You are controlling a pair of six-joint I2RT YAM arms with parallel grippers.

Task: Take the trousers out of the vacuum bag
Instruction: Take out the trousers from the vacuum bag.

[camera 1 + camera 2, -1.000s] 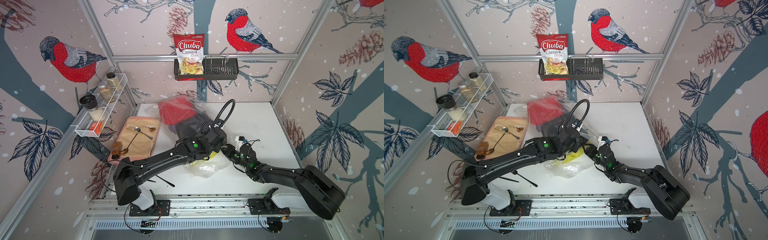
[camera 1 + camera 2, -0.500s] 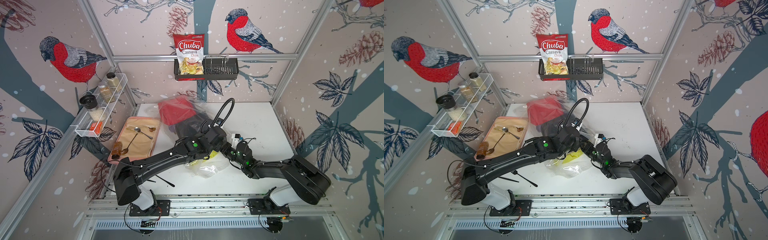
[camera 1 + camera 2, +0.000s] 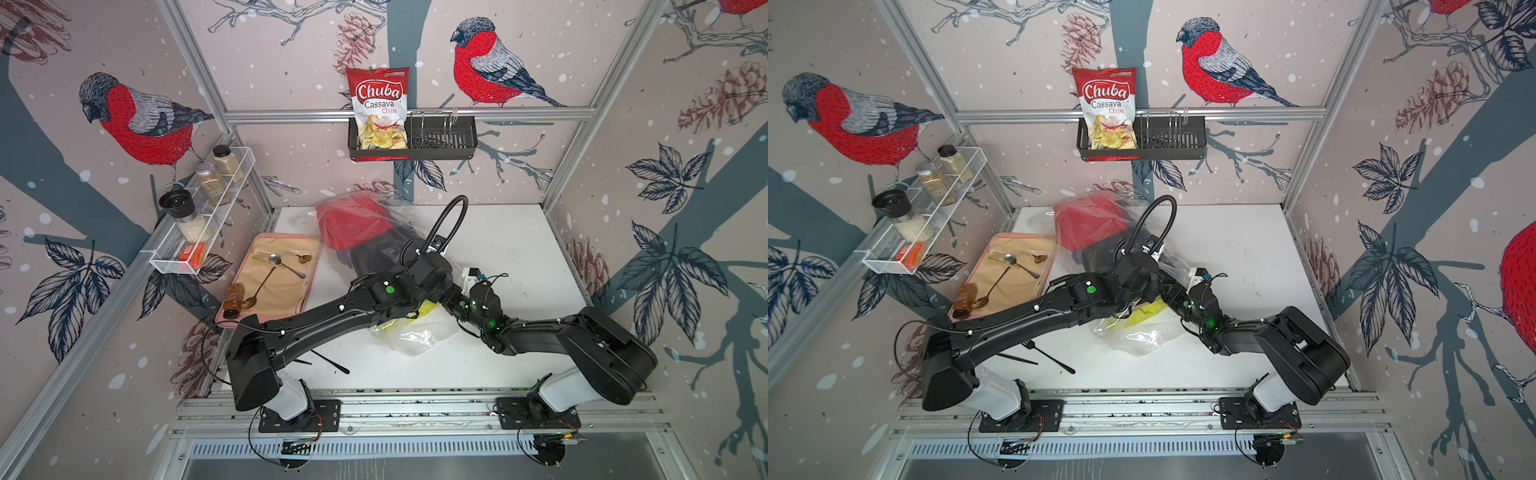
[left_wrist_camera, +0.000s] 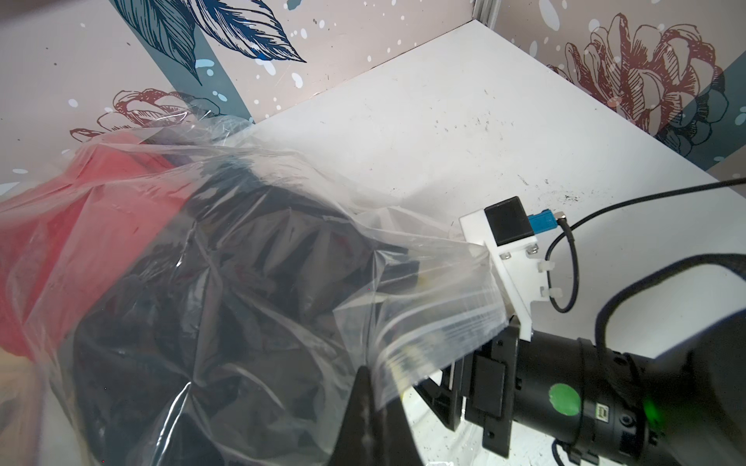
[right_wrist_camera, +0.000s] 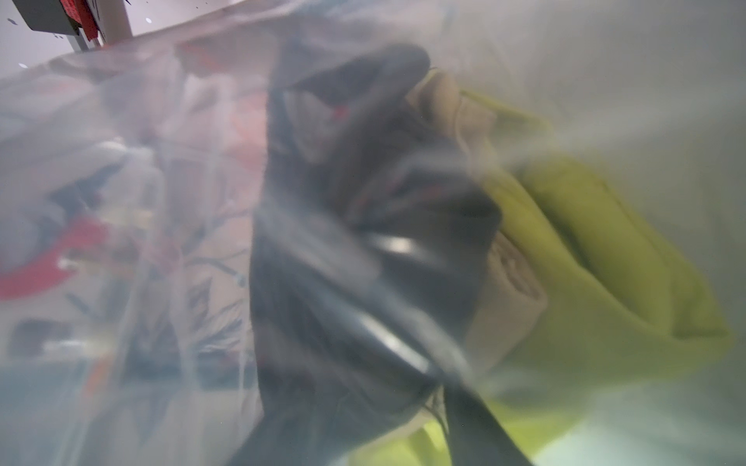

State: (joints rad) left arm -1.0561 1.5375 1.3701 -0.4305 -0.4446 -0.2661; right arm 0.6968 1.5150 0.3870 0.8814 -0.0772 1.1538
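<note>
Trousers, folded, sit inside the clear vacuum bag (image 3: 409, 345), which lies on the white table (image 3: 498, 249) just beside the pink tray (image 3: 282, 236), on the tray's side toward the middle of the table. In both top views the red pair (image 3: 353, 224) is the part of the pile farthest from the robot, level with the tray's far end. The black pair (image 3: 374, 257) lies against it, level with the middle of the tray. A yellow-green pair (image 3: 428, 309) shows at the bag's mouth, nearer the robot than the tray's middle and half covered by the two arms that cross above it.

The left gripper (image 4: 369, 387) has its jaws together, pinching the bag's mouth by the zip strip (image 4: 436, 343) and holding that edge up off the table. The right gripper (image 3: 451, 297) reaches into the open mouth from the side away from the tray. Its fingers are behind crinkled plastic in the left wrist view, and the right wrist view is blurred, but its jaws stand part open. That blurred view shows black cloth (image 5: 363, 201) next to yellow-green cloth (image 5: 605, 262), with a strip of pale tan cloth (image 5: 508, 290) between them, all seen through plastic.

Spoons and a brown bottle (image 3: 233, 297) lie on the tray.
</note>
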